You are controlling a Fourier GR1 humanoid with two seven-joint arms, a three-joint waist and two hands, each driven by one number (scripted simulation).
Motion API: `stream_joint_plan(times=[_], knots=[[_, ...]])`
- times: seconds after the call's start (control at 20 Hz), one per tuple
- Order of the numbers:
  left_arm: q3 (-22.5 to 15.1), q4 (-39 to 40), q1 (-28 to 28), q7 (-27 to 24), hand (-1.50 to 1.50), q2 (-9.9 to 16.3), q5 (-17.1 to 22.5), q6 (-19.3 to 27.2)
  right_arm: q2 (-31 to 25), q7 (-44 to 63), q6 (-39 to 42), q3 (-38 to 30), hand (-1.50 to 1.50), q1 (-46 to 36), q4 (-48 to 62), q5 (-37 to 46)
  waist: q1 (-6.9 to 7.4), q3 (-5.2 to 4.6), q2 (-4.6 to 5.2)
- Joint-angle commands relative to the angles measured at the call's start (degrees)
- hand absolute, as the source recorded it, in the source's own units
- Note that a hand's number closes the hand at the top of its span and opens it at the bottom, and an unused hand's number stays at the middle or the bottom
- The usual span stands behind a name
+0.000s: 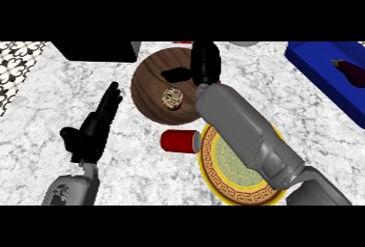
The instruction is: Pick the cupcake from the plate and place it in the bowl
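One cupcake [173, 98] in one bowl [151, 91], one plate [222, 179], one cup [178, 141]

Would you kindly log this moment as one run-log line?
cupcake: in wooden bowl | yellow plate: no cupcake | right hand: open over bowl | left hand: open, resting | red cup: beside plate

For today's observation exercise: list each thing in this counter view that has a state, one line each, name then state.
cupcake: lying in the wooden bowl, off the plate
plate: bare, partly under the right forearm
red cup: on its side
right hand: open, over the bowl
left hand: open, resting
eggplant: in blue bin
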Motion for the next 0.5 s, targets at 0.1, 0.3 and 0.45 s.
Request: stream_joint_plan(times=[0.1,0.3,0.45], knots=[[-0.2,-0.4,1.3,0.0,0.0,-0.7,-0.6,0.8,-0.3,-6.6,1.1,-7.2,-1.5,4.1,-4.3,-4.5,-1.44,0.0,-0.41],[1.5,-1.9,2.6,-0.4,0.0,1.1,0.6,-0.6,-1.4,-6.2,3.9,-8.9,-1.5,8.6,-11.7,-6.0,-1.82,-0.01,-0.63],[0.1,-4.8,3.4,2.5,0.0,0.8,-0.5,0.1,-2.5,-5.6,6.5,-8.2,-1.5,14.9,-20.1,-6.8,-2.26,0.0,-0.82]])
